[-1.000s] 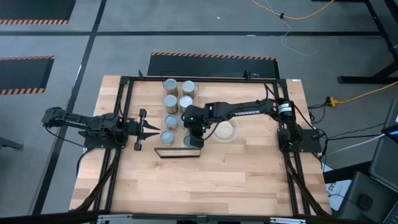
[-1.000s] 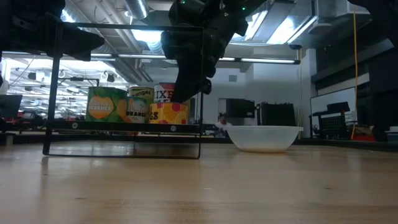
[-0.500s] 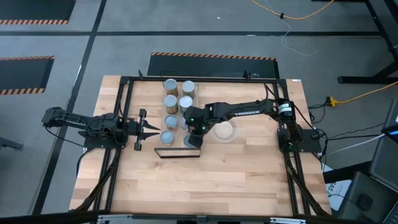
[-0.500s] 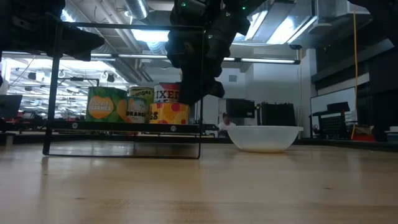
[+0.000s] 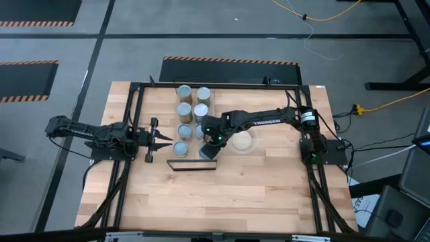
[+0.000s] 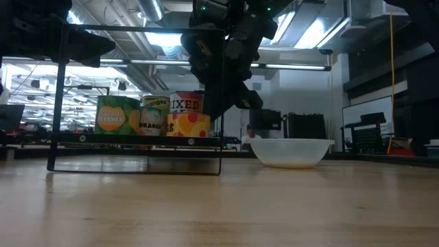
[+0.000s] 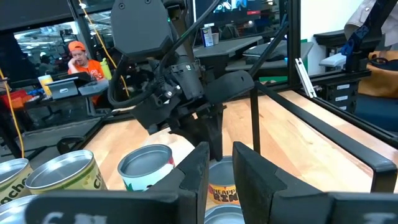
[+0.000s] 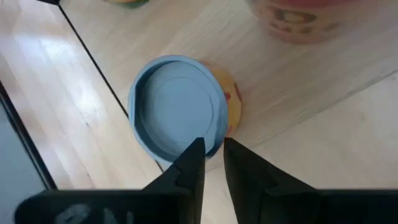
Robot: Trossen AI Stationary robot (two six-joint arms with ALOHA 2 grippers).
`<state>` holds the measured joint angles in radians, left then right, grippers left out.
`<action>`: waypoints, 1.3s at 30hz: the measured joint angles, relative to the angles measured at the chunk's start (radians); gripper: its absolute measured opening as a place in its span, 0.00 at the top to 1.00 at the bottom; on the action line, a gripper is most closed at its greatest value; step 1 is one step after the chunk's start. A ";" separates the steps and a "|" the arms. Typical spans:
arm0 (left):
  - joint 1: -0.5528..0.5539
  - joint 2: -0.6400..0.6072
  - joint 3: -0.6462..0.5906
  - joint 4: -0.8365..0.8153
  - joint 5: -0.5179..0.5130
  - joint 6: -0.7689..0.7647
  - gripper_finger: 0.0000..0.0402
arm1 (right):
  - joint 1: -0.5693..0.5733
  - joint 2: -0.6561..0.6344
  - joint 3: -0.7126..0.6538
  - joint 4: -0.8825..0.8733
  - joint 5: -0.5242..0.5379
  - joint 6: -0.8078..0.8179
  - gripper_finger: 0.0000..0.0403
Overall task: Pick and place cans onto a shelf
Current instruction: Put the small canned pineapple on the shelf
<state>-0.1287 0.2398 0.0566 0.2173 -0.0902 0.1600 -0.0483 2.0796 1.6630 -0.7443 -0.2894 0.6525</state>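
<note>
A yellow-labelled can with a pale-blue top (image 8: 177, 99) stands upright on its base on the clear raised shelf, just beside the shelf's thin black frame (image 8: 93, 59). It also shows in the high view (image 5: 204, 154) and the low view (image 6: 186, 125). My right gripper (image 8: 213, 155) hovers above this can's near rim with its fingers nearly together, touching nothing; it shows in the high view (image 5: 209, 144) too. My left gripper (image 5: 168, 141) waits at the table's left, slightly open, beside a silver-topped can (image 5: 180, 148). Several more cans (image 5: 192, 101) stand behind.
A clear round bowl (image 5: 243, 142) with beige contents sits just right of my right gripper, and also shows in the low view (image 6: 291, 152). The black shelf frame (image 6: 137, 139) stands in front of the cans. A person sits in the room beyond the table (image 7: 78, 56).
My right gripper has moved a little to the right above the blue-topped can. The can stays upright where it was.
</note>
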 joint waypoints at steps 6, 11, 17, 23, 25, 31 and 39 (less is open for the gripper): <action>0.000 0.000 0.000 0.000 0.000 0.000 0.84 | 0.000 0.000 0.000 -0.002 -0.049 0.058 0.84; 0.000 0.000 0.000 0.000 0.000 0.000 0.84 | 0.000 0.000 0.000 -0.002 -0.046 0.068 0.84; 0.000 0.000 0.000 0.000 0.000 0.000 0.84 | 0.000 0.014 0.000 0.012 -0.047 0.050 0.84; 0.000 0.000 0.000 0.000 0.004 0.000 0.84 | 0.000 0.027 -0.001 0.018 -0.022 0.037 0.85; 0.000 0.000 0.000 -0.001 0.004 0.000 0.84 | 0.000 0.027 -0.001 0.017 -0.020 0.018 0.88; 0.000 0.000 0.000 -0.004 0.004 0.000 0.84 | 0.000 0.027 0.000 0.025 -0.019 -0.052 0.98; 0.000 0.000 0.000 -0.006 0.004 0.000 0.84 | -0.001 0.029 0.000 0.075 -0.012 -0.239 0.97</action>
<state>-0.1284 0.2401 0.0566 0.2111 -0.0864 0.1600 -0.0490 2.1089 1.6627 -0.6696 -0.3012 0.4134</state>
